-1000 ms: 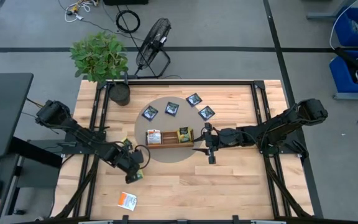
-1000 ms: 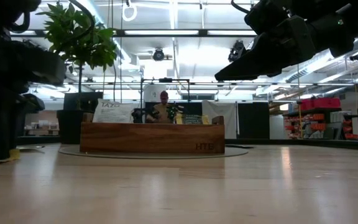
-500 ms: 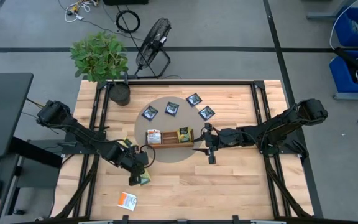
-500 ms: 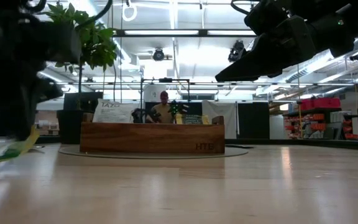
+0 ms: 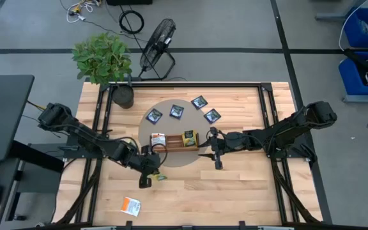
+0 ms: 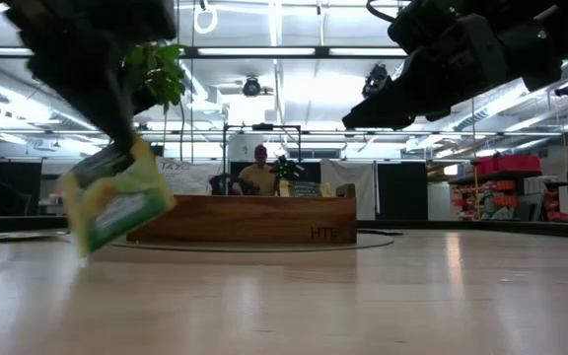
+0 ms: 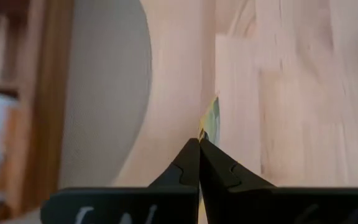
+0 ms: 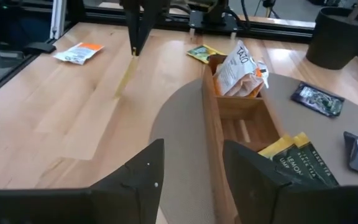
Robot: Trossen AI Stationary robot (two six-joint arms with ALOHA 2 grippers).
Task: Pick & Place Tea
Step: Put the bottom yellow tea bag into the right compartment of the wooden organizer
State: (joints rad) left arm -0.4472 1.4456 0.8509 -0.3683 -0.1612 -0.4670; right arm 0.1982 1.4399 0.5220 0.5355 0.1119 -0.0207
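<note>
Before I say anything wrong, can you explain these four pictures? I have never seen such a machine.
It is a robot with two dark arms at a wooden table. One picture looks down from above, one looks level across the table top, and two come from cameras on the arms' wrists. The left gripper has its jaws shut on a yellow-green tea sachet, lifted just off the wood. The right gripper waits with open jaws beside the wooden tray, which already holds some sachets. The tray stands on a round grey mat. Four dark sachets lie behind the tray, and an orange-and-white sachet lies near the table's front edge.
</note>
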